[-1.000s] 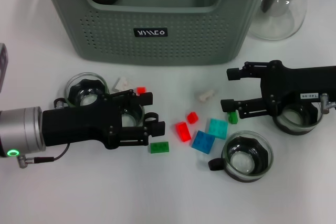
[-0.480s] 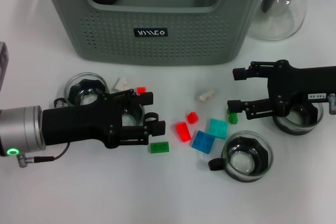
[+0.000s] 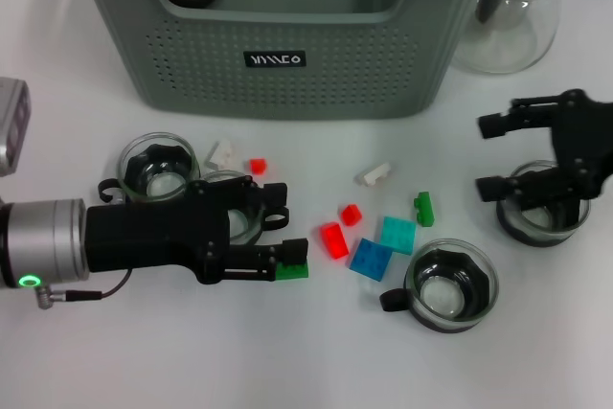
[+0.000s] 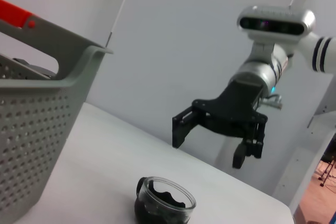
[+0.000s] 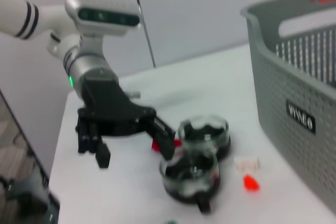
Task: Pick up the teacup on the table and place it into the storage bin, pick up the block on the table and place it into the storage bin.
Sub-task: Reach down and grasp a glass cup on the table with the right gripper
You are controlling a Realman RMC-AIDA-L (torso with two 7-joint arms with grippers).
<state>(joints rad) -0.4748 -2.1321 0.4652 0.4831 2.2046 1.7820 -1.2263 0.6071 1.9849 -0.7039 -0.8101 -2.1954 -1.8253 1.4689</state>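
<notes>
Head view: my left gripper (image 3: 283,234) hangs spread over a green block (image 3: 291,270) (beside a teacup (image 3: 233,218)). My right gripper (image 3: 489,155) gapes above another teacup (image 3: 542,216)

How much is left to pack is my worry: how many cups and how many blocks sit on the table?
Cups: 4
Blocks: 10
Total: 14
</notes>
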